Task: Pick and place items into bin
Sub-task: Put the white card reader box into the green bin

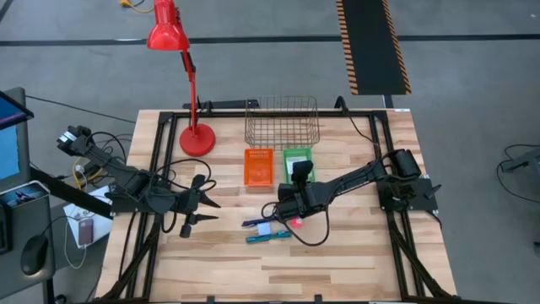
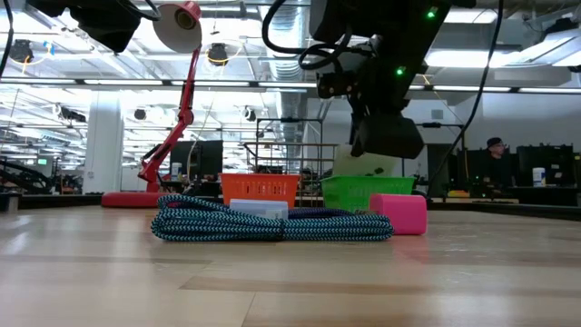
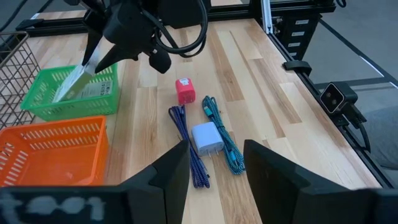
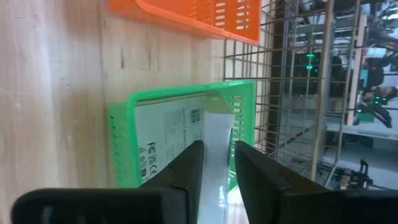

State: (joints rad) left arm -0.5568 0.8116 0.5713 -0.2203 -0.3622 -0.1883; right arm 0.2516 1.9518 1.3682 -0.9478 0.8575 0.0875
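Jaws: left gripper [image 1: 205,210] spread open, idle at table's 9 o'clock; right gripper [image 4: 214,163] clamps a white card [image 4: 214,149] over the green bin [image 4: 121,146]. Orange bin [image 1: 259,166] lies just left. Purple cable [image 3: 186,140], white charger [image 3: 206,138], teal cable [image 3: 222,137] and pink block [image 3: 185,91] lie at the gripper's 6 o'clock.

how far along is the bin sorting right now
Done: one printed white card lies in the green bin. In hand: the right gripper holds another card over that bin. Left: pink block, white charger, purple cable and teal cable. Left gripper waits.
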